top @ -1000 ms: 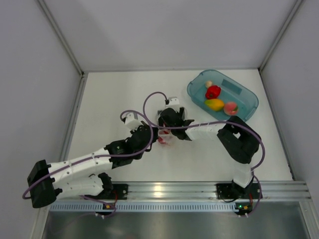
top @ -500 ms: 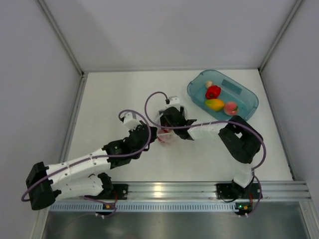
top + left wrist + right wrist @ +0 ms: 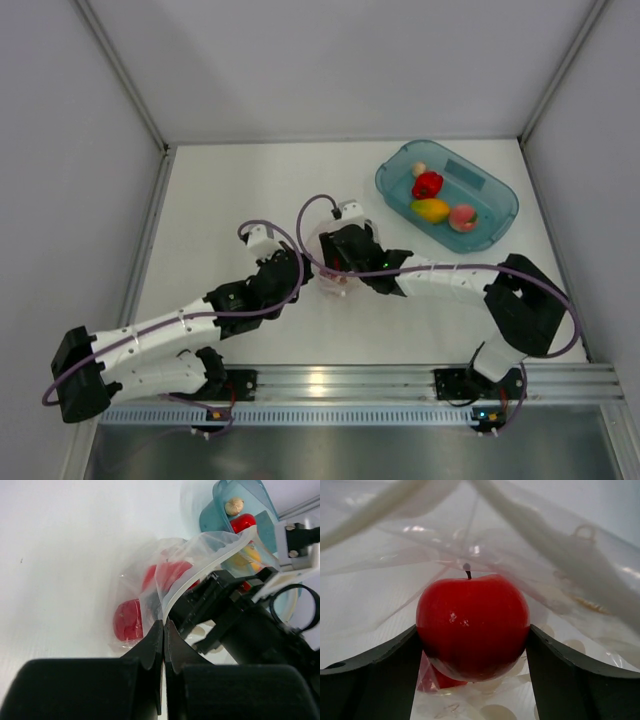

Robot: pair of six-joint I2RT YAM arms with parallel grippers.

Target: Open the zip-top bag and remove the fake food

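White tabletop (image 3: pixel 220 200), pale walls all round. Starting at the lower left of the overhead view, the left arm (image 3: pixel 170 330) stretches diagonally up toward centre frame. At its tip the left gripper (image 3: pixel 163 626) is pressed tight together, pinching the white lip of the zip-top bag (image 3: pixel 200 547), and the wrist view shows that rim running right down into the nip.

The bag itself sits mid-table, at the centre of the overhead frame. It is clear and crinkly, printed with white dots, and its mouth is pulled agape. Red lumps of fake food (image 3: pixel 127 620) glow through the film.

Moving right, the right gripper (image 3: pixel 472 632) is inside that mouth! Its dark fingers (image 3: pixel 380 670) sit against both flanks of a glossy red apple (image 3: pixel 470 610), stem up, with film draped overhead. A second red piece peeks out beneath it.

Upper right of the overhead view is the teal tub (image 3: pixel 505 195), well apart from the bag. It holds a red pepper (image 3: pixel 427 184), a yellow piece (image 3: pixel 431 209), a pinkish peach (image 3: pixel 462 217) and a small beige piece (image 3: pixel 419 169).
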